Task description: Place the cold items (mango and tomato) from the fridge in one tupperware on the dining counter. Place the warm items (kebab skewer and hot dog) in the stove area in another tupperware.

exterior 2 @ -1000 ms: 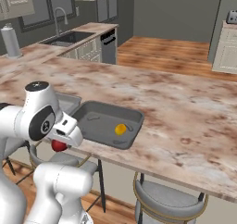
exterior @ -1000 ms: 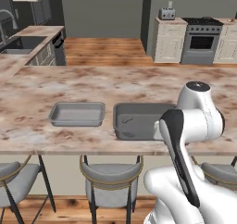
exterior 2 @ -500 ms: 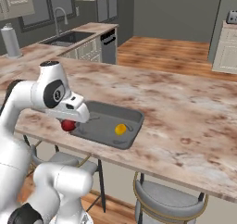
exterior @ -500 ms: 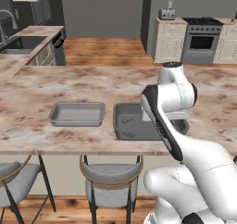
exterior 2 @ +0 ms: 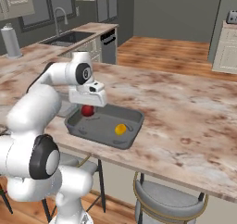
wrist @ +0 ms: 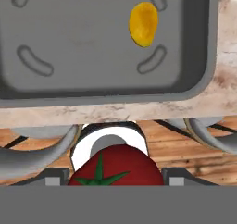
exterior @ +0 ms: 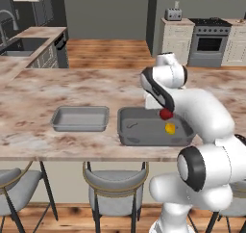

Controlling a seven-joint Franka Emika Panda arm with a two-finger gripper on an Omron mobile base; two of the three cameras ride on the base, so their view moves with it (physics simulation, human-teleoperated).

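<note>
Between the two finger tips of the gripper (wrist: 115, 174) sits the tomato (wrist: 115, 165), a red fruit with a green star-shaped calyx; the jaws are closed against its sides and carry it clear of any surface. From the left base view the tomato (exterior: 166, 114) hangs over the dark-grey tupperware (exterior: 132, 139), toward its right-hand part, and the right base view places the tomato (exterior 2: 87, 110) over the left-hand part of the same tray (exterior 2: 131, 138). On the floor of this tray lies the mango (exterior: 170, 128), a small yellow-orange fruit, near the held tomato but apart from it; the hand view shows the mango (wrist: 143, 24) close to one corner, beside a curved raised mark in the tray floor. Just beside the dark tray, with a narrow gap between them, rests another tupperware (exterior: 79, 119), a shallower light-grey tray with a raised rim. Both trays stand on the dining counter (exterior: 57, 90), a beige-pink marbled slab, near its front edge. Stools (exterior: 115, 184) with grey seats stand below that edge. Beyond the counter, the stove area (exterior: 209, 39) occupies the far wall, and a sink (exterior: 17, 44) is set in the side counter.
</note>
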